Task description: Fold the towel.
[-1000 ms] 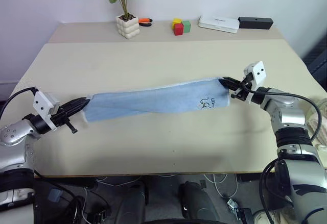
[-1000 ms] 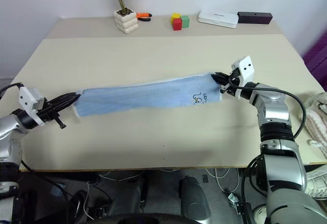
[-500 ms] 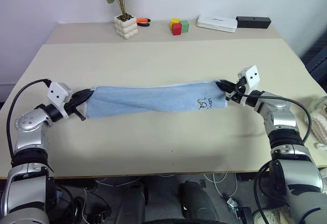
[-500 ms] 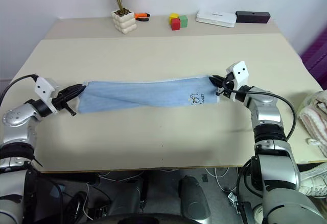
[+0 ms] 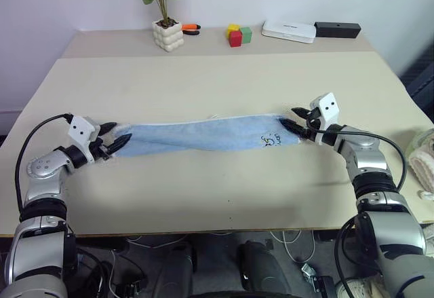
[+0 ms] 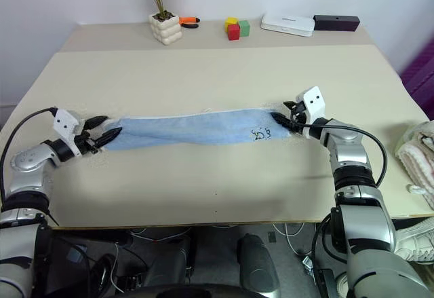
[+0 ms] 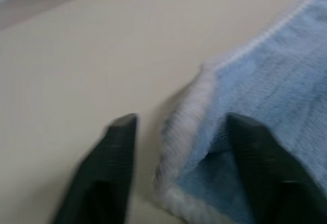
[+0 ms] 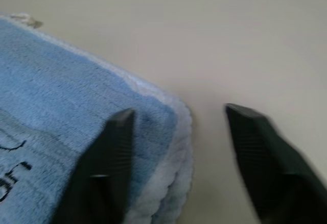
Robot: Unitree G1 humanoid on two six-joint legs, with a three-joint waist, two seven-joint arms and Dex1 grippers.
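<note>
Left gripper (image 5: 116, 140): low over the near left part of the table, pointing toward the towel's left end; its two black fingers (image 7: 110, 173) are spread apart, and in the left wrist view the folded corner of the cloth lies between them, not pinched
Table (image 5: 224, 81): wide beige top, bare around the cloth
Towel (image 5: 203, 136): light blue terry, lying flat on the table as a long narrow band that runs from one gripper to the other; it is doubled lengthwise, with whitish stitched edging along its far side and at both ends
Towel's left end: a rolled, layered corner just in front of the left gripper's tips
Printed mark (image 5: 271, 139): small dark figure with lettering, near the towel's right end
Towel's right end: stacked white edges, seen close in the right wrist view, resting on the table
Right gripper (image 5: 298, 121): low over the table at the towel's right end, pointing back toward the cloth; its fingers (image 8: 104, 157) stand wide apart, one over the blue cloth and one over bare table, gripping nothing
Far edge, from the left: potted plant (image 5: 167, 21) in a white knobbly pot, an orange-handled tool (image 5: 192, 28) beside it, coloured blocks (image 5: 237, 35), a white flat box (image 5: 290, 31), a black bar (image 5: 338, 30)
Cream-white knitted lump (image 6: 417, 159): off the table's right side, well apart from the towel
</note>
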